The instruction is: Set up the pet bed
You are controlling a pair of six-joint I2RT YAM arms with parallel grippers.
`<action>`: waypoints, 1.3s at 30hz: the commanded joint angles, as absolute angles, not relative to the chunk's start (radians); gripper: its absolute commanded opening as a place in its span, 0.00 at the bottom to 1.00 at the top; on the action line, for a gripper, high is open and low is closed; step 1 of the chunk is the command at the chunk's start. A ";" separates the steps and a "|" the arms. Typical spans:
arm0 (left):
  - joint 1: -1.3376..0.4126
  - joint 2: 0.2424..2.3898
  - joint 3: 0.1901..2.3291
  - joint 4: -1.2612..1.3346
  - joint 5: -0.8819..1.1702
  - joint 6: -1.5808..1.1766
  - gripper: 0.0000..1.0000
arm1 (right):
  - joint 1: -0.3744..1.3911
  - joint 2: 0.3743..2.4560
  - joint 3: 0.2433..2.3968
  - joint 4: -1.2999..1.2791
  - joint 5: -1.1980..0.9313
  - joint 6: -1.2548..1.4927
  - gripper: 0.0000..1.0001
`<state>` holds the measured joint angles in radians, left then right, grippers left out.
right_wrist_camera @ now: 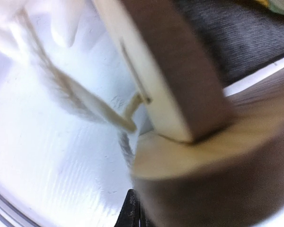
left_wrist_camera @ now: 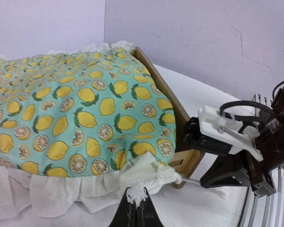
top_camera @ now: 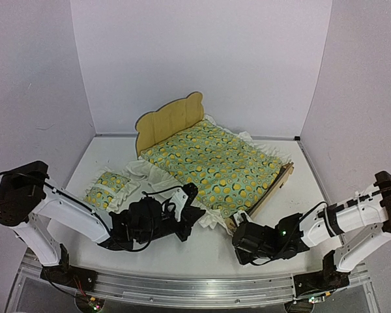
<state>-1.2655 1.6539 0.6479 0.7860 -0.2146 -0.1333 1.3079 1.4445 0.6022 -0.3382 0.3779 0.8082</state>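
Note:
The pet bed (top_camera: 170, 120) stands mid-table, its plywood headboard at the back. A lemon-print quilt (top_camera: 215, 163) with a white ruffle covers it. In the left wrist view my left gripper (left_wrist_camera: 135, 204) is shut on a white tie cord at the quilt's corner (left_wrist_camera: 146, 177), just off the bed's near corner; the top view shows that gripper (top_camera: 199, 218) too. My right gripper (top_camera: 238, 228) sits at the footboard corner (right_wrist_camera: 180, 90) with its fingers (right_wrist_camera: 134, 210) shut. A white strand (left_wrist_camera: 189, 180) runs from the ruffle to its tip; I cannot tell whether it is pinched. Dark base felt (right_wrist_camera: 236, 33) shows, blurred.
A small matching ruffled pillow (top_camera: 108, 189) lies on the table left of the bed, beside my left arm. White walls close in the table at the back and both sides. A metal rail (top_camera: 202, 287) runs along the near edge.

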 commanded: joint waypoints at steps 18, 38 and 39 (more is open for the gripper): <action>-1.260 1.447 0.752 0.866 -0.661 0.254 0.00 | 1.414 1.530 0.409 -0.025 0.585 0.869 0.00; -1.264 1.278 0.600 0.585 -0.192 -0.028 0.43 | 1.416 1.406 0.469 -0.125 0.522 0.811 0.22; -1.264 1.280 0.568 0.588 -0.157 -0.096 0.62 | 1.416 1.372 0.472 -0.147 0.513 0.803 0.26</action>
<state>-1.2602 1.2991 0.6800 0.6830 -0.3641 0.1200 1.4132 1.4979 0.4461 -0.0265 0.5697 0.8192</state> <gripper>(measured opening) 0.391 0.192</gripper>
